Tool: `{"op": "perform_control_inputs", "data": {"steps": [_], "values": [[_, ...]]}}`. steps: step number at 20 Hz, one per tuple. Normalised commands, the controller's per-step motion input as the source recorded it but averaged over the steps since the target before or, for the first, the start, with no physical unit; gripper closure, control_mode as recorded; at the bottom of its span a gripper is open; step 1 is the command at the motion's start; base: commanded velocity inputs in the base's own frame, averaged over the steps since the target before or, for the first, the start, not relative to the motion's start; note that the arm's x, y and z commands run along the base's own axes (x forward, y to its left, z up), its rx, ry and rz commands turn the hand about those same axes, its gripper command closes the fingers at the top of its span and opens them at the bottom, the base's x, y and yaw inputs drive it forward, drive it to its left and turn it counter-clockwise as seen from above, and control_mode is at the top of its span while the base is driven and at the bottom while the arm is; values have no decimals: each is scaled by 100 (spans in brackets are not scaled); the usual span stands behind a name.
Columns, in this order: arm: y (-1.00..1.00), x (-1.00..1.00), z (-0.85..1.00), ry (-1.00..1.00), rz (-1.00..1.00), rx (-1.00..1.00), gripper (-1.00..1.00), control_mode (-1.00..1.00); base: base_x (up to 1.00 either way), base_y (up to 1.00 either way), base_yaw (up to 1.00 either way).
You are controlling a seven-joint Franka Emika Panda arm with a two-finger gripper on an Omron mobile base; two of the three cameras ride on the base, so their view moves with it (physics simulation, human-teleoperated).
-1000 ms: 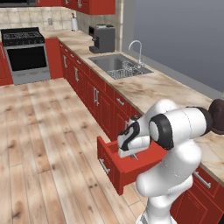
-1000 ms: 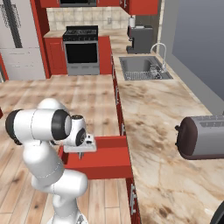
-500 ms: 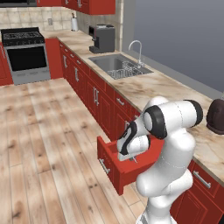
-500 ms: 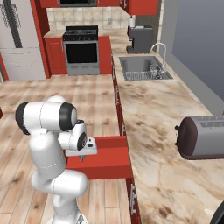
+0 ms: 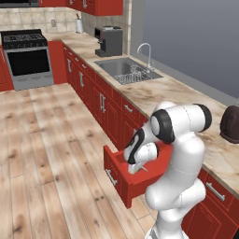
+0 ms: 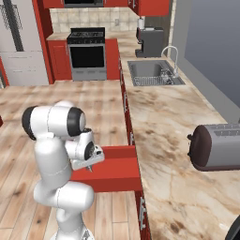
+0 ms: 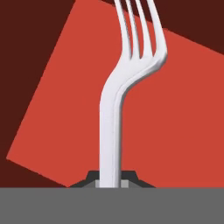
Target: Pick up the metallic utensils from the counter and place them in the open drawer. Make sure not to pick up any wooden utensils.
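— So, what do we have in the fingers?

— We see them pressed tight on the handle of a silver fork, the grip right at the end of the handle. The helper's things would be metal utensils, and the hand view plainly gives us four tines, so we call it a fork. It stands straight out from the fingers, tines away from the hand, over the red floor of the open drawer.

— Where does that sit in the kitchen?

— In the left base view the drawer juts from the red cabinets under the front edge of the bench, and the hand hangs over its open top, wrist bent down. In the right base view we see the same: the drawer pulled out toward the wooden floor, the hand just at its near edge beside the arm. A toaster rests on the bench further along, and the steel sink lies toward the far end.

— And against a second ago?

— The fingers have stayed clamped throughout. The arm has folded in: its shoulder and elbow have drawn closer to the base, and the hand has sunk a little lower over the drawer. The drawer, toaster and sink have not shifted.
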Motion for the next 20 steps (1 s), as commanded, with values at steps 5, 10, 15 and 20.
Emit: {"op": "perform_control_inputs", "data": {"steps": [5,10,15,20], "values": [[0,24,-9,0,28,0,100,-100,0,0,0],[0,0,-11,0,7,0,100,-100,0,0,0],[0,0,-55,1,1,0,100,-100,0,0,0],[0,0,-37,1,2,0,100,-100,0,0,0]]}}
